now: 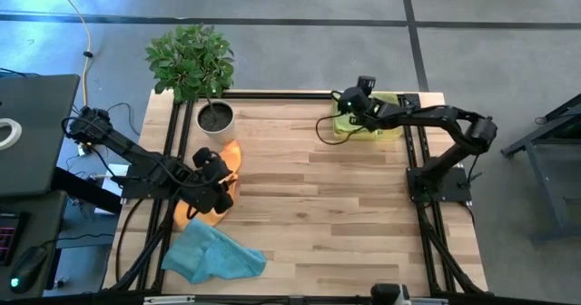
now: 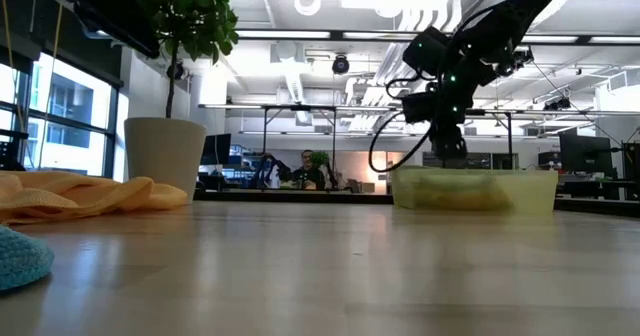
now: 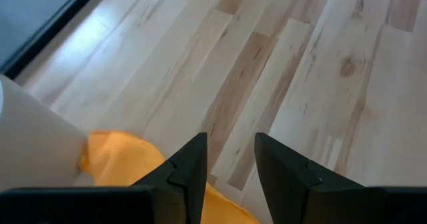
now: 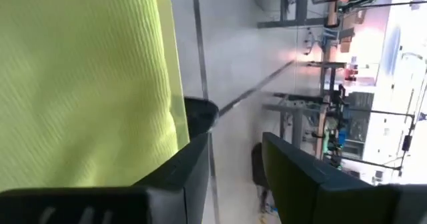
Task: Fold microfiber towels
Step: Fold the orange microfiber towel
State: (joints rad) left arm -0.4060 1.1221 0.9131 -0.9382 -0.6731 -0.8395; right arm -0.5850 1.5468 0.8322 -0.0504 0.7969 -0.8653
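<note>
A: High view first. Right gripper (image 1: 349, 107) is reaching over the translucent yellow tray (image 1: 394, 132) at the table's far right corner. Left gripper (image 1: 214, 180) is poised over the orange towel (image 1: 231, 153) near the left edge.

B: Why the tray, do you think?

A: My guess is it's the drop-off for finished cloths. There's a lime green towel (image 1: 356, 123) lying in it, flat and squared, which looks folded. In the right wrist view the green cloth (image 4: 80, 77) fills the frame beside the fingers (image 4: 313, 174); they stand apart with nothing between them.

B: And the left side?

A: Left wrist view shows its fingers (image 3: 190, 164) slightly apart, empty, with the orange cloth just below them and bare table (image 3: 300, 64) ahead. I'd judge it's placed to pick up an edge.

B: Textures?

A: The green one has a fine ribbed nap. The orange one is soft and rumpled; from the low view it lies in low slack folds. The light blue towel (image 1: 211, 255) is bunched in a loose heap near the front left corner, fuzzy at its edge in the low view (image 2: 22, 258). Tray walls are rigid and cloudy. Table is pale wood planks with a slight sheen.

B: Anything else around?

A: A potted plant (image 1: 193, 64) in a white pot, just beyond the orange towel.
</note>
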